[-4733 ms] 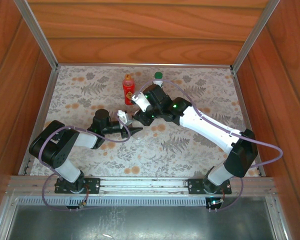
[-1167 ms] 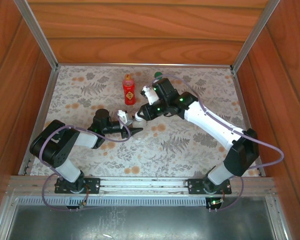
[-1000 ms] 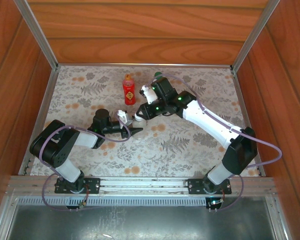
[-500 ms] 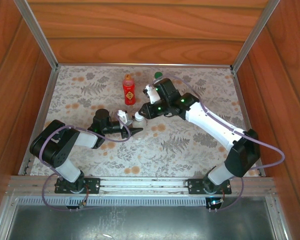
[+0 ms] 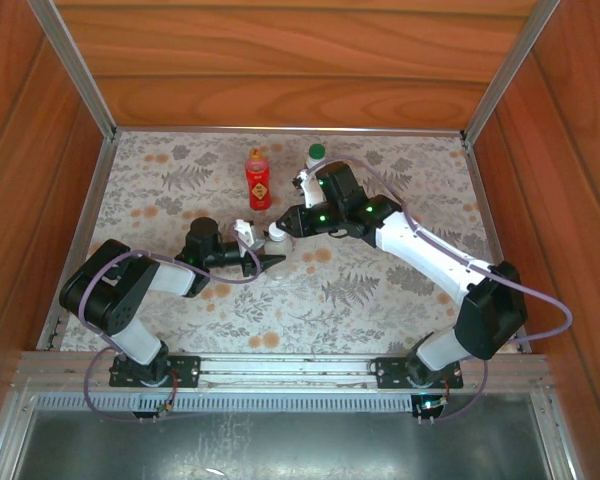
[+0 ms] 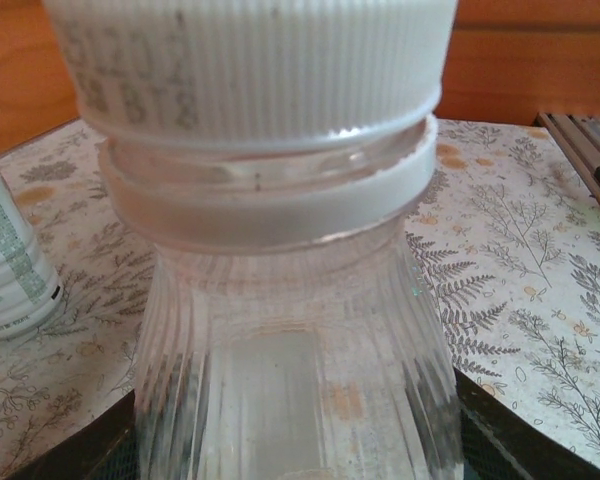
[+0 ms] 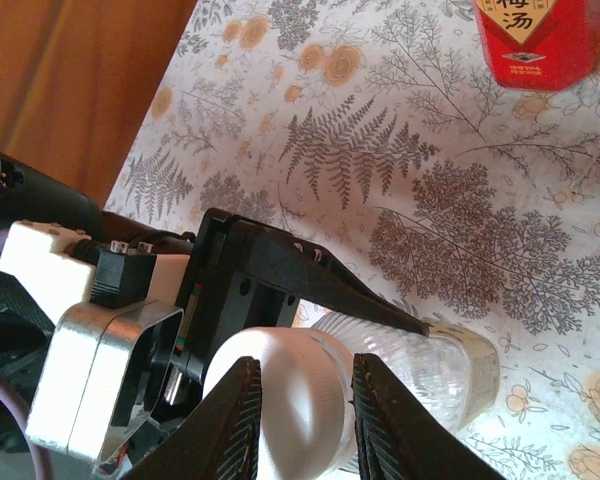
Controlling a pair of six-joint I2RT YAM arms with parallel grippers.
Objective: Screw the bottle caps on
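Near the middle of the fern-patterned cloth [image 5: 380, 300], the left gripper [image 5: 263, 256] is clamped on the short clear ribbed plastic bottle [image 6: 290, 380]. The right gripper [image 7: 305, 425] is part open at its white ribbed screw cap [image 7: 285, 390]. By the far edge stand the red labelled bottle [image 5: 258, 182] and, to its right, the green-capped clear bottle [image 5: 315, 160].

The table [image 5: 400, 300] is covered with a patterned cloth [image 5: 160, 200] printed with grey ferns and orange flowers, and is bordered by aluminium rails [image 5: 78, 240]. Two items stand upright on the cloth near the far edge. These are a red bottle [image 5: 257, 182] with an orange cap [image 5: 256, 154] and, apart to its right, a clear bottle [image 5: 313, 163] with a white-green label and a green cap [image 5: 317, 151].
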